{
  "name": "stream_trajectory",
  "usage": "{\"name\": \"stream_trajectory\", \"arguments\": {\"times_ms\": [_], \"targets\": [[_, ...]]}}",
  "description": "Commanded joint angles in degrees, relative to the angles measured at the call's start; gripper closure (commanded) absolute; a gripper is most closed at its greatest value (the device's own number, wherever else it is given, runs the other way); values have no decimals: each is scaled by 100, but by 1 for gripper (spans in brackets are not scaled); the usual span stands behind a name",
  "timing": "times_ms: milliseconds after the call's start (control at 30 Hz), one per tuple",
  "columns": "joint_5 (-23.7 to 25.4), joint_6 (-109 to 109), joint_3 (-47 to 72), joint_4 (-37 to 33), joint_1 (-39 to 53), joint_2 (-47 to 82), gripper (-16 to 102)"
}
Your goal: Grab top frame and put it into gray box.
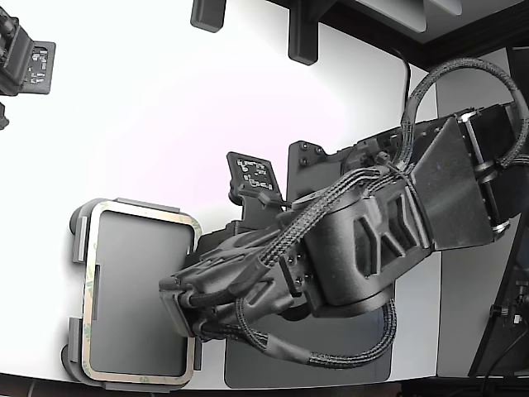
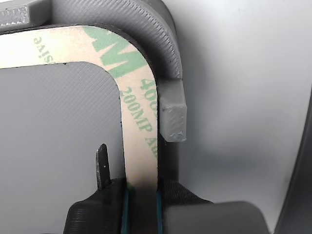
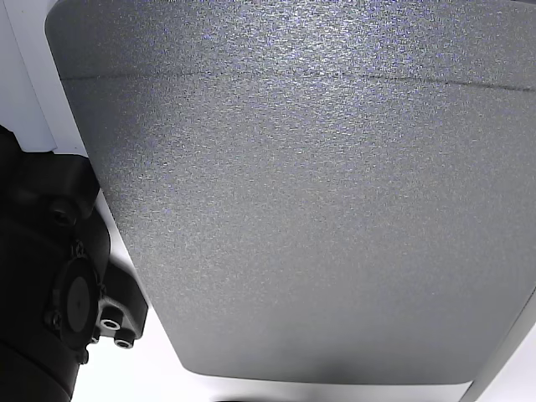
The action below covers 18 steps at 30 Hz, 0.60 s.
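claw [image 2: 141, 200] clamping top frame [image 2: 141, 112], gray box [image 2: 165, 44] rim beside

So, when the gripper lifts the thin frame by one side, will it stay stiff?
Probably yes: the top frame looks like a stiff black frame with printed adhesive liner on top, so its free sides should hold their shape. It is likely very light. The gripper pinches only a narrow strip, so it could tilt.

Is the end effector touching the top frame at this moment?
Touching. In the wrist view the end effector has its fingers on either side of the top frame, with the frame's strip running straight between them and no gap showing.
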Motion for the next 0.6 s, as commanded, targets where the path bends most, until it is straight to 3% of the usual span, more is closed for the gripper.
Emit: {"name": "stream_trajectory", "arguments": {"times_ms": [0, 567], "targets": [[0, -18, -105, 62, -97, 79, 99], [-88, -141, -149, 62, -88, 79, 98]]}}
